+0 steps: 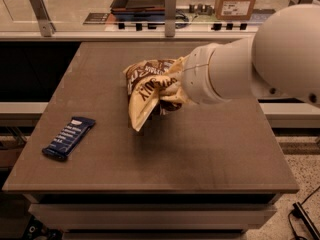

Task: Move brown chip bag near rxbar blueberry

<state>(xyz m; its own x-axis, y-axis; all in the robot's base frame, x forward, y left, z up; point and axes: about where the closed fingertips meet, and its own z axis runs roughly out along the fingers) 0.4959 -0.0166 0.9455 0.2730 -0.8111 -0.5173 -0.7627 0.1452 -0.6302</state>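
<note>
I see the brown chip bag [149, 91] hanging over the middle of the table [215, 154], with the gripper [172, 93] clamped on its crumpled side. The rxbar blueberry [68, 137] lies well apart near the front left edge; a cardboard box [237, 1] stands behind the table

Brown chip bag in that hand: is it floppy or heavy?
Probably floppy: the brown chip bag droops, crumpled, below the hand gripping it over the table. Likely light, since it hangs from one pinch.
</note>
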